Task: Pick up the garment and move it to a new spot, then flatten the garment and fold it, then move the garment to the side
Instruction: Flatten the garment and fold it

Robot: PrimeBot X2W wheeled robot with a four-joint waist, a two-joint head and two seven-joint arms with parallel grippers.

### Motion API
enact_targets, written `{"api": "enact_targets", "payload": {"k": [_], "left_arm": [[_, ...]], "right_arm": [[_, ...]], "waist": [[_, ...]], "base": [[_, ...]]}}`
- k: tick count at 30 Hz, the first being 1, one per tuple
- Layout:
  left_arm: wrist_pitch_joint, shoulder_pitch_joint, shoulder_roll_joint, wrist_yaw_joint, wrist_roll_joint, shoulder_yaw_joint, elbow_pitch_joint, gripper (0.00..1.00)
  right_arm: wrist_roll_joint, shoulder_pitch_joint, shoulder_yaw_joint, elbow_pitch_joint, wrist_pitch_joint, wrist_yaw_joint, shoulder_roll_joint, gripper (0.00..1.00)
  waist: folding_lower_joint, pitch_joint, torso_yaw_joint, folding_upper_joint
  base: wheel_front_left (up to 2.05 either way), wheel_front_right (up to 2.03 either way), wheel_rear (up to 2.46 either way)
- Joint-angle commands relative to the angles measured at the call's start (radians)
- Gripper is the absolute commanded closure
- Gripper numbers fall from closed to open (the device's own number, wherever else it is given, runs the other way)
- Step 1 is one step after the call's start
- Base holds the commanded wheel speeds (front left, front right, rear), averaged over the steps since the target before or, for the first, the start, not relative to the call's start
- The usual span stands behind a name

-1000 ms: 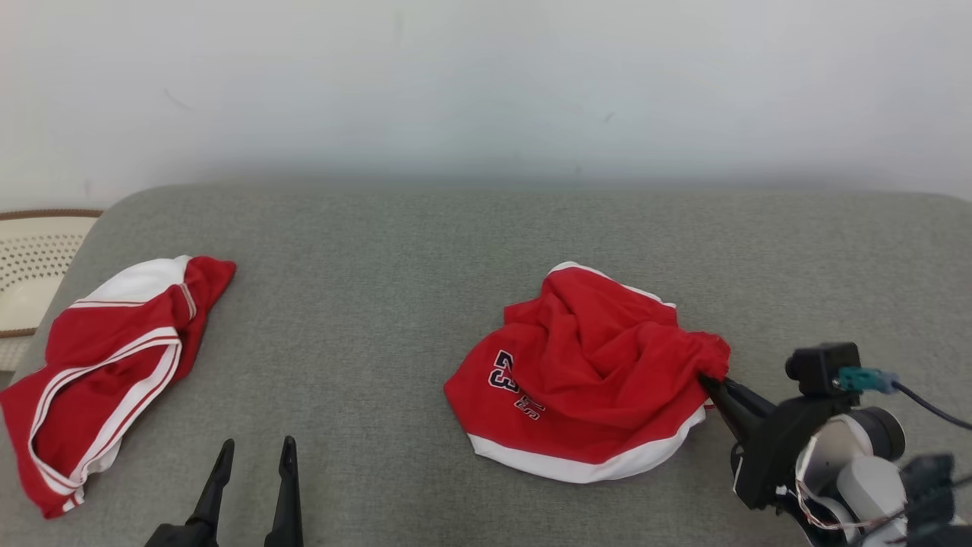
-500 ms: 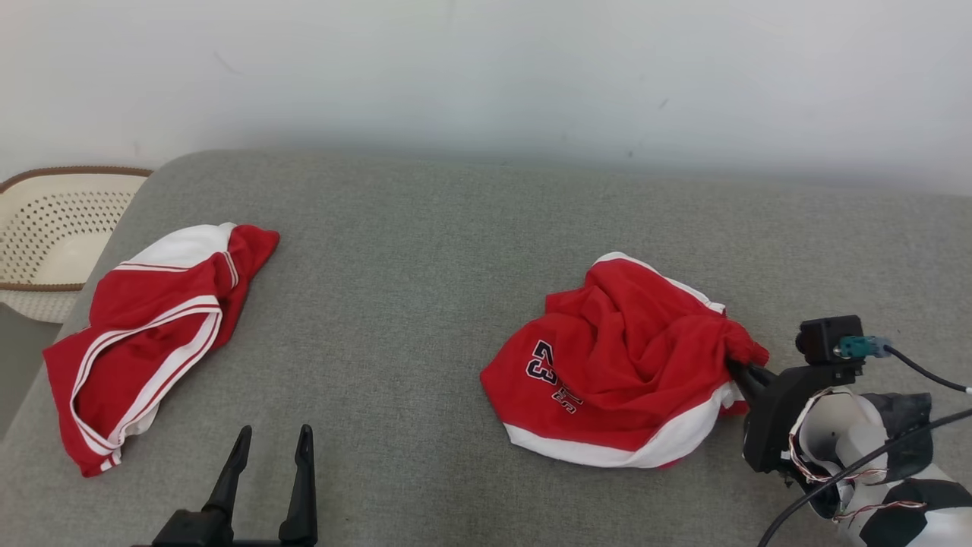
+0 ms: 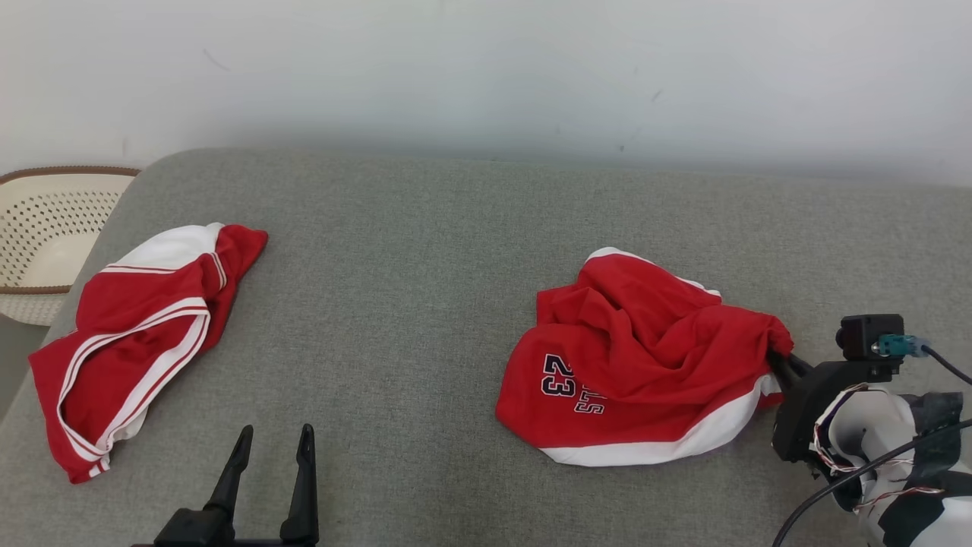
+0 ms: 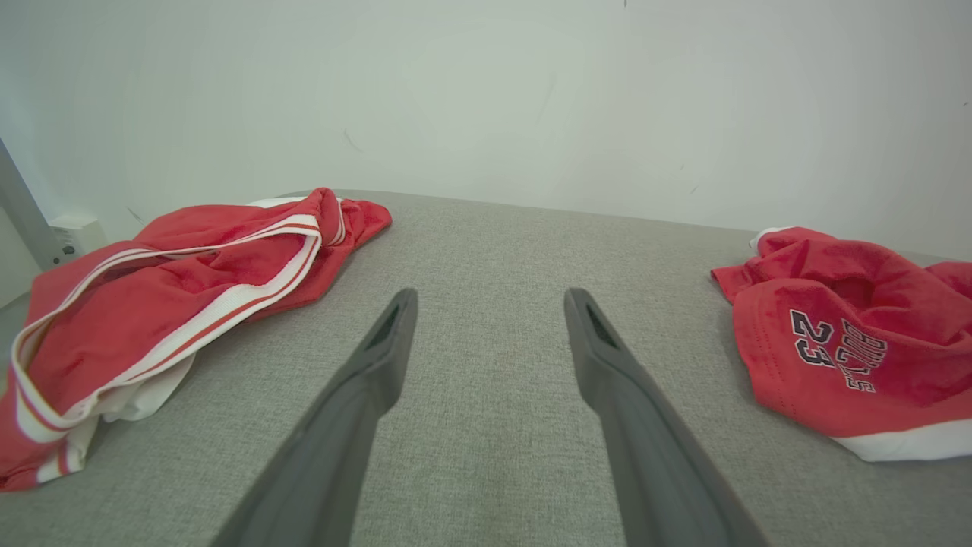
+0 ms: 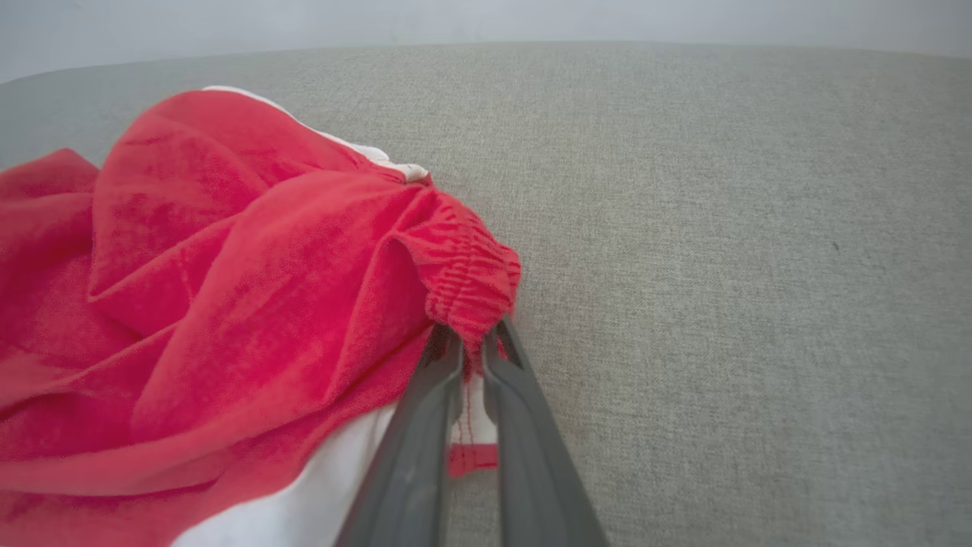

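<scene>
A crumpled red garment (image 3: pixel 645 372) with white trim and a dark "23" print lies right of centre on the grey cushion (image 3: pixel 425 251). My right gripper (image 3: pixel 776 358) is shut on its gathered elastic edge, and in the right wrist view the two fingers pinch the red waistband (image 5: pixel 467 281) at my right gripper (image 5: pixel 472 338). That garment (image 4: pixel 843 342) also shows at the right of the left wrist view. My left gripper (image 3: pixel 275 439) stands open over bare cushion near the front edge, and the same left gripper (image 4: pixel 490 300) holds nothing between its fingers.
A second red garment with white stripes (image 3: pixel 133 334) lies at the cushion's left end, also seen as the striped garment (image 4: pixel 167 289) from the left wrist. A cream perforated basket (image 3: pixel 45 228) stands beyond the left edge. A pale wall runs behind.
The right gripper has dragged the garment's gathered edge to the right, stretching the cloth out; the "23" print now lies flatter. The head camera shifted between frames.
</scene>
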Motion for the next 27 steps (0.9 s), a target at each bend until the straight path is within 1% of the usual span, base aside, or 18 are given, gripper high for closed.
{"api": "enact_targets", "payload": {"k": [1,2,3,8,11,13,14,15,19,23,27], "left_arm": [[-0.005,-0.006,0.000,-0.005,0.003,0.002,0.004,0.00],[-0.005,-0.006,-0.001,-0.004,0.003,0.003,0.005,0.00],[-0.005,-0.004,-0.002,-0.004,0.003,0.003,0.007,0.00],[-0.005,0.009,-0.004,-0.005,0.003,0.009,0.009,0.00],[-0.005,0.018,-0.004,-0.006,0.004,0.013,0.005,0.00],[-0.005,0.023,-0.005,-0.007,0.005,0.016,-0.003,0.00],[-0.005,0.023,-0.005,-0.007,0.005,0.016,-0.003,0.00],[-0.005,0.026,-0.006,-0.006,0.005,0.018,-0.007,0.00],[-0.005,0.033,-0.008,-0.007,0.005,0.022,-0.012,0.00],[-0.005,0.039,-0.008,-0.010,0.007,0.025,-0.013,0.00],[-0.005,0.046,-0.009,-0.013,0.009,0.028,-0.014,0.00]], "right_arm": [[0.007,-0.003,0.011,0.004,-0.005,0.000,0.009,1.00],[0.010,-0.003,0.017,0.006,-0.008,0.000,0.012,0.55],[0.012,-0.003,0.022,0.008,-0.013,0.000,0.014,0.00],[0.017,0.005,0.033,0.012,-0.069,0.000,0.007,0.00],[0.040,0.028,0.023,-0.014,-0.117,0.000,0.003,0.00],[0.057,0.051,0.015,-0.070,-0.163,0.000,-0.020,0.00],[0.057,0.051,0.015,-0.070,-0.163,0.000,-0.020,0.00],[0.069,0.078,0.007,-0.121,-0.182,0.000,-0.030,0.00],[0.064,0.132,-0.026,-0.218,-0.206,0.000,-0.063,0.00],[0.034,0.195,-0.081,-0.297,-0.211,0.000,-0.063,0.00],[-0.044,0.268,-0.183,-0.392,-0.212,0.000,-0.042,0.00]], "waist": [[-0.0001,0.000,-0.004,0.0000],[-0.0001,-0.001,-0.006,0.0000],[-0.0001,-0.003,-0.008,0.0000],[-0.0001,-0.015,-0.022,0.0000],[-0.0001,-0.021,-0.035,0.0000],[-0.0001,-0.023,-0.049,0.0000],[-0.0001,-0.023,-0.049,0.0000],[-0.0001,-0.024,-0.058,0.0000],[-0.0001,-0.025,-0.076,0.0000],[-0.0001,-0.031,-0.092,0.0000],[-0.0001,-0.041,-0.106,0.0000]], "base": [[0.00,0.00,0.00],[0.00,0.00,0.00],[0.00,0.00,0.00],[0.00,0.00,0.00],[0.00,0.00,0.00],[0.00,0.00,0.00],[0.00,0.00,0.00],[0.00,0.00,0.00],[0.00,0.00,0.00],[0.00,0.00,0.00],[0.00,0.00,0.00]]}}
